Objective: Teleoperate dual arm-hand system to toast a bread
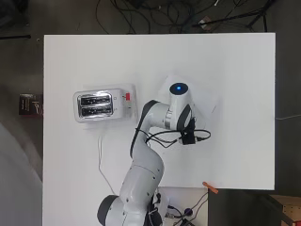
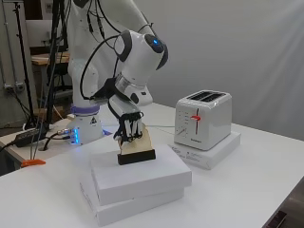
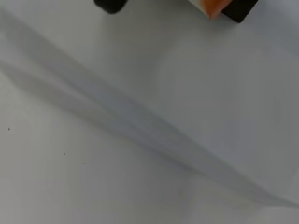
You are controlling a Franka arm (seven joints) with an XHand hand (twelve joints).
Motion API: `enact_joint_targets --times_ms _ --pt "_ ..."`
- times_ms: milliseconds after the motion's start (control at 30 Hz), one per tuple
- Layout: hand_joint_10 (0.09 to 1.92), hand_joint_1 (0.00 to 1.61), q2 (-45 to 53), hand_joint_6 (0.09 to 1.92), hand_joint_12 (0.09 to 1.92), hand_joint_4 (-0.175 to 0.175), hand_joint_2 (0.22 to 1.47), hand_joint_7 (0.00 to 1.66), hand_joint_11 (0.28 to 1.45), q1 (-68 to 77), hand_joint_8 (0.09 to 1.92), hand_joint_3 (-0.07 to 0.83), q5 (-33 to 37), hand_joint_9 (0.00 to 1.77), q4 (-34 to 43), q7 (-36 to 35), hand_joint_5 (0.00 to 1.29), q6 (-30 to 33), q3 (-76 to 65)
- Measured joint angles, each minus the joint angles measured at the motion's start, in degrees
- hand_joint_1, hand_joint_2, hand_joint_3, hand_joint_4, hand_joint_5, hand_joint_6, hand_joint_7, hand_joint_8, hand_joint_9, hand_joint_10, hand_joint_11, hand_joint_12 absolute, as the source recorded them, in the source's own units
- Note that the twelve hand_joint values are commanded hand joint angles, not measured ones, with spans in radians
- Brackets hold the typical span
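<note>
Overhead view. Table (image 1: 235, 70): white, rectangular. Toaster (image 1: 104, 104): white, two slots, left of centre, red lever on its right end, standing on a flat white base. Cord (image 1: 99, 160): white, runs from below the toaster down toward the arm's base. Arm (image 1: 146, 155): white, reaches up from the bottom edge and bends right; its end covers most of a white box (image 1: 207, 101) set at an angle right of the toaster. Hand and bread: hidden beneath the arm here. Orange object (image 1: 210, 188): small, at the table's bottom edge; what it is cannot be told.

Side view. Boxes (image 2: 142, 178): two flat white ones, stacked, in the foreground. Bread (image 2: 140, 142): pale slice, standing tilted in a black holder (image 2: 137, 156) on the upper box. Hand (image 2: 127, 126): black and white, pointing down, fingers curled around the slice's upper left part, touching it. Toaster (image 2: 204, 118): to the right, well apart from the bread, on a flat white base (image 2: 213, 154); red lever (image 2: 195, 117) on its near face; slots look empty.

Wrist view. White surface fills the frame, with a soft grey diagonal band across it. Black shape (image 3: 110, 5) and an orange-tipped piece (image 3: 214, 7) at the edge: too cropped to identify.
</note>
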Motion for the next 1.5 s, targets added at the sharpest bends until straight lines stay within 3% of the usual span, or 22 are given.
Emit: enact_joint_targets --times_ms 33,67,100,167,300,433,467,500,533,600,667,700,733,767,800,867,900,967,1167,1367,1400,1500 --pt "0.09 1.02 1.3 1.31 0.70 0.049 1.21 1.21 0.64 2.3 0.42 0.000 1.5 1.47 -0.6 -1.0 0.73 0.8 -3.4" --pt "0.09 0.95 2.5 1.34 0.66 0.111 1.23 1.26 0.65 4.5 0.25 -0.001 2.9 1.47 -1.1 -1.8 0.73 1.5 -7.0" --pt "0.09 0.91 3.7 1.38 0.62 0.144 1.25 1.27 0.66 6.8 0.14 0.002 4.1 1.45 -1.4 -2.4 0.71 1.8 -11.9" --pt "0.09 0.86 4.0 1.44 0.56 0.169 1.28 1.28 0.67 8.3 0.09 0.002 3.9 1.42 -1.4 -1.5 0.67 1.6 -19.8" --pt "0.09 0.84 -2.3 1.47 0.34 0.175 1.30 1.28 0.72 3.8 0.09 -0.001 1.6 1.38 -0.5 1.2 0.65 1.0 -27.2" --pt "0.09 0.85 -11.1 1.46 0.14 0.174 1.29 1.27 0.77 -2.5 0.09 0.000 0.4 1.36 0.6 3.7 0.66 0.3 -17.5" --pt "0.09 0.99 -13.8 1.40 0.11 0.048 1.25 1.20 0.78 -4.2 0.33 -0.002 0.1 1.35 1.0 4.7 0.67 0.1 -10.7" --pt "0.09 1.09 -15.8 1.38 0.09 -0.051 1.23 1.12 0.78 -5.4 0.64 0.001 -0.1 1.34 1.4 5.4 0.66 0.0 -4.8" --pt "0.09 1.15 -17.5 1.38 0.09 -0.111 1.22 1.06 0.78 -6.3 0.85 0.002 -0.1 1.33 1.8 6.0 0.65 -0.3 1.6" --pt "0.09 1.20 -20.7 1.35 0.09 -0.161 1.21 1.01 0.79 -7.9 1.03 0.000 -0.4 1.35 3.2 7.6 0.65 -1.1 15.3" --pt "0.09 1.22 -23.9 1.33 0.09 -0.173 1.20 1.01 0.80 -9.4 1.07 -0.001 -1.1 1.37 4.5 9.2 0.65 -1.8 27.9" --pt "0.09 1.09 -25.2 1.35 0.09 -0.048 1.22 1.05 0.81 -10.0 0.88 0.000 -1.1 1.39 5.0 9.7 0.67 -2.2 33.4" --pt "0.09 1.00 -26.6 1.37 0.09 0.053 1.24 1.12 0.83 -10.7 0.64 0.000 -1.1 1.40 5.7 10.2 0.69 -2.5 38.3" --pt "0.09 0.94 -28.0 1.37 0.09 0.113 1.25 1.18 0.84 -11.5 0.45 0.001 -1.3 1.42 6.3 10.7 0.70 -2.8 42.4" --pt "0.09 0.91 -29.6 1.37 0.09 0.145 1.25 1.24 0.85 -12.3 0.31 0.001 -1.4 1.43 6.9 11.1 0.71 -3.1 45.7" --pt "0.09 1.11 -32.8 1.29 0.09 -0.059 1.21 1.11 0.85 -13.9 0.78 0.001 -1.3 1.43 7.8 12.0 0.69 -3.9 49.6" --pt "0.09 1.17 -34.0 1.29 0.09 -0.116 1.20 1.07 0.84 -14.8 0.92 0.003 -1.0 1.42 8.2 12.1 0.68 -4.1 50.5" --pt "0.09 1.21 -35.0 1.30 0.09 -0.162 1.20 1.03 0.83 -15.7 1.04 0.003 0.9 1.41 8.4 11.5 0.66 -4.0 51.0" --pt "0.09 1.22 -36.5 1.39 0.09 -0.164 1.20 1.02 0.76 -17.3 1.01 0.000 6.4 1.32 3.4 13.5 0.65 2.1 54.0" --pt "0.09 1.22 -37.4 1.28 0.09 -0.148 1.18 1.04 0.87 -19.8 1.00 -0.001 10.4 1.43 -3.9 14.0 0.71 14.5 56.6" --pt "0.09 1.23 -37.1 1.20 0.17 -0.158 1.16 1.05 0.87 -20.0 1.03 0.004 11.1 1.45 -4.8 12.8 0.75 17.0 56.7" --pt "0.32 1.24 -34.6 1.12 0.73 -0.173 1.17 1.03 0.70 -20.2 1.11 -0.001 13.2 1.40 -5.6 6.9 0.77 21.2 56.6"
